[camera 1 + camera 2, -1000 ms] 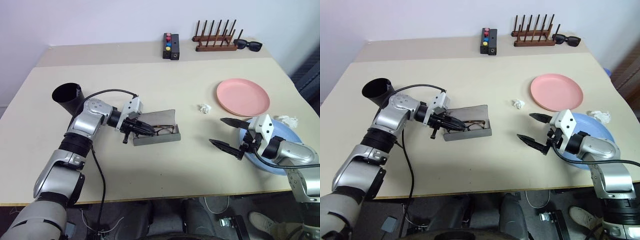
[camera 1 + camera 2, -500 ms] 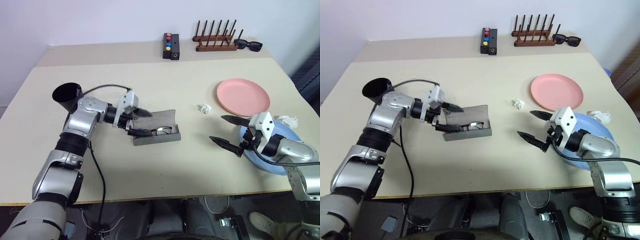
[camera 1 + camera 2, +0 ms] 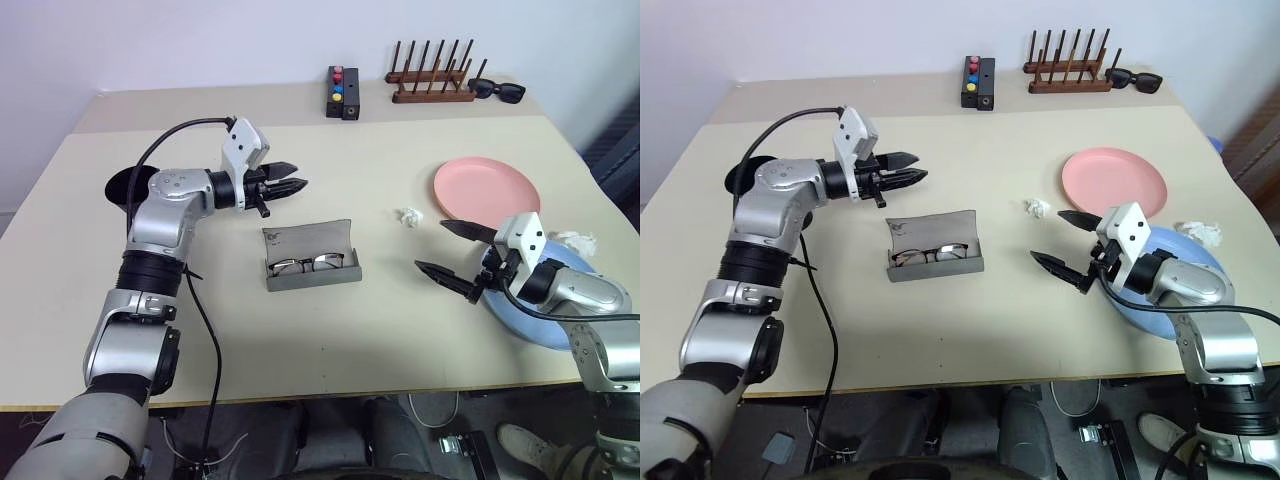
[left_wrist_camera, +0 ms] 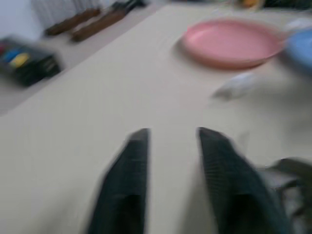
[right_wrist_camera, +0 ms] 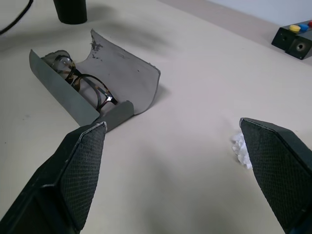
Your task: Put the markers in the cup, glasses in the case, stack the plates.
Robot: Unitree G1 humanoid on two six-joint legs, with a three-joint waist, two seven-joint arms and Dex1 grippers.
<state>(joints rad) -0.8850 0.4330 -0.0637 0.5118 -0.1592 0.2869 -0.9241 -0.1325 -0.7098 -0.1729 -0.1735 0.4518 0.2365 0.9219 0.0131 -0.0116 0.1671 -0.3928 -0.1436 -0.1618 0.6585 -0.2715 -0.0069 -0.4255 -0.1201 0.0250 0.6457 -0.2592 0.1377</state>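
The grey case (image 3: 310, 262) lies open at mid-table with the brown-rimmed glasses (image 3: 306, 264) resting inside it. My left gripper (image 3: 293, 187) hovers above and behind the case, its fingers drawn nearly together with nothing between them. The black cup (image 3: 740, 178) stands behind my left forearm, mostly hidden; the markers are out of view. Near the right edge sits the pink plate (image 3: 486, 193), and the blue plate (image 3: 555, 318) lies under my right arm. My right gripper (image 3: 432, 246) is open and empty, pointing toward the case from the right.
A crumpled white paper scrap (image 3: 407, 216) lies between the case and the pink plate, and another (image 3: 575, 238) beside the blue plate. Along the back stand a black box with coloured buttons (image 3: 342, 92), a wooden peg rack (image 3: 432, 82) and black sunglasses (image 3: 495, 90).
My left gripper opened over the case, leaving the glasses inside, then rose and drew back toward the far side with its fingers closing. The right gripper stayed put.
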